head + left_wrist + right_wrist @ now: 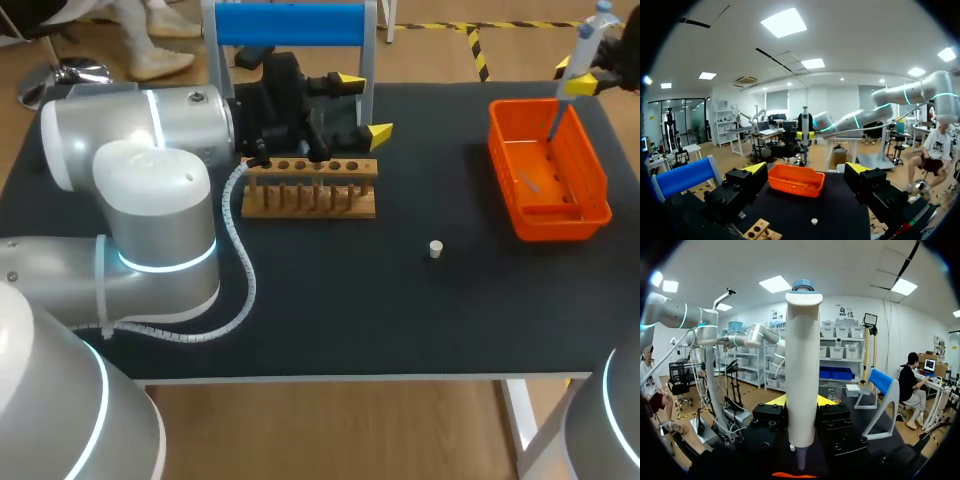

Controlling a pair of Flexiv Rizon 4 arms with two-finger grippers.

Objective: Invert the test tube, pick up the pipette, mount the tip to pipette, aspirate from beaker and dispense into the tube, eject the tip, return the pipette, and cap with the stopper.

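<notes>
**Q:** Head view; what should you note first?

**A:** Your left arm enters from the left. Its left gripper (365, 105) sits just behind the light wooden test-tube rack (310, 188); jaws spread wide, nothing between them. A small white cylindrical stopper (436, 248) sits alone on the black table top (330, 310), between the rack and the orange plastic bin (548, 170). At the far right corner your right gripper (580, 86) has hold of the white plastic pipette (583, 45); its thin lower end hangs over the bin. A blue padded stand (290, 24) stands behind the rack.

**Q:** And the left wrist view?

**A:** The left gripper (807, 169) is wide open and empty. The orange bin (795, 181) lies ahead of it; the stopper (814, 220) is nearer; a corner of the rack (759, 230) shows under the fingers. The pipette (805, 122) stands upright beyond the bin, in the right gripper.

**Q:** Right wrist view?

**A:** The right gripper (801, 402) is closed on the pipette (802, 355); both fingers press its white body from two sides. The pipette is upright, narrow end down; a sliver of the orange bin (790, 474) shows below it. You cannot tell from here whether a tip is mounted.
</notes>
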